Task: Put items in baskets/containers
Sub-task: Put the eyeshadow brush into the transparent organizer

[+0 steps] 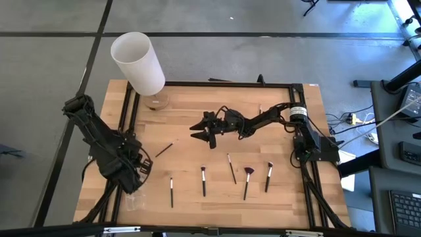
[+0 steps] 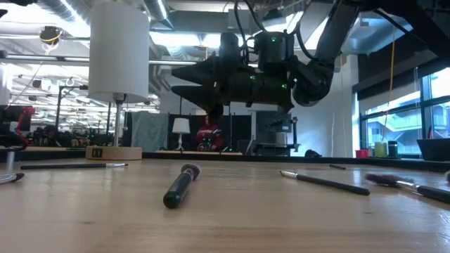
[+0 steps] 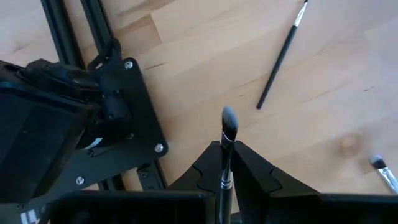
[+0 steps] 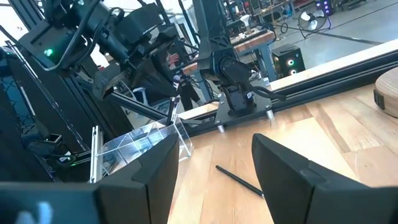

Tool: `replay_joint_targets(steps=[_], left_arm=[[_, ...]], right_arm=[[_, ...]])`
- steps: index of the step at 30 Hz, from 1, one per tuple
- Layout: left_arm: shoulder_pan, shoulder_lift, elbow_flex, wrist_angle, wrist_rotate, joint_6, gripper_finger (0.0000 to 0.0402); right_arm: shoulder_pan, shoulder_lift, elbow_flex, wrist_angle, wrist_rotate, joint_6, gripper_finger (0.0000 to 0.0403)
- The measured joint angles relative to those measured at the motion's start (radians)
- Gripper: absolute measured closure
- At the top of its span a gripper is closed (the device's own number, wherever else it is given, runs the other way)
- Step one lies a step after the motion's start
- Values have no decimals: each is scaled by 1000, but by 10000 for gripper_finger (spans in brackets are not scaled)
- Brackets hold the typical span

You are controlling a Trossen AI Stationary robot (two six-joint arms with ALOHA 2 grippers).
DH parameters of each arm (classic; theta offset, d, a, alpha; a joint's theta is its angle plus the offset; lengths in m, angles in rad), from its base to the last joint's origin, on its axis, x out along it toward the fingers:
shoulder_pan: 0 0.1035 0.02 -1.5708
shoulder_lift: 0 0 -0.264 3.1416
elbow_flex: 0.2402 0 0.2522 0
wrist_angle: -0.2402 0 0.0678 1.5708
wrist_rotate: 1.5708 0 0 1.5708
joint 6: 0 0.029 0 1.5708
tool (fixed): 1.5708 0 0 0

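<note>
Pinching one thin makeup brush [image 3: 228, 124], black handle, silver ferrule and small grey-white tuft, with the tuft end poking out past the fingertips: left gripper [image 3: 227, 152] clenched on the handle just behind the ferrule, at the front-left corner of the pale wooden table [image 1: 276, 99]. Probably very light and stiff along the handle, soft only at the tuft; smooth and round, so likely to swivel or slip in a narrow pinch. Best taken mid-handle or just behind the ferrule, never on the bristles, and across the shaft, not along it. Just beside the held brush, the small clear colourless plastic container [image 4: 140, 144], thin-walled and apparently light enough to skid if nudged; impossible to tell whether the brush is squarely over its opening. Farther out, a loose row of similar slim brushes [image 1: 203, 181] lying flat along the table's front, among them a reddish-brown fan-headed brush [image 1: 247, 176], plus a lone dark brush [image 1: 164, 150] lying at an angle nearer the left arm; all low to the wood, so calling for a close, shallow pinch. Over the table's middle, right gripper [image 4: 214, 142] held level with fingers half open, grasping nothing. At the back-left corner, a tall white cylinder [image 1: 138, 62].
</note>
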Motion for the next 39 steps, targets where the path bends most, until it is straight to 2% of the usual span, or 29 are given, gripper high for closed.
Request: replay_joint_targets(steps=[10, 16, 21, 27, 34, 39], left_arm=[[0, 4, 0, 50, 72, 1, 371], [0, 4, 0, 53, 149, 1, 328], [0, 4, 0, 52, 161, 1, 291], [0, 4, 3, 43, 204, 9, 267], [25, 4, 134, -5, 104, 118, 266], [131, 5, 222, 2, -38, 330, 280]], right_arm=[[0, -2, 0, 1, 0, 0, 202], [0, -2, 0, 1, 0, 0, 202], [0, -2, 0, 1, 0, -1, 202], [0, -2, 0, -1, 0, -1, 202], [0, -2, 1, -25, 0, -1, 202], [0, -2, 25, -67, 0, -1, 202]])
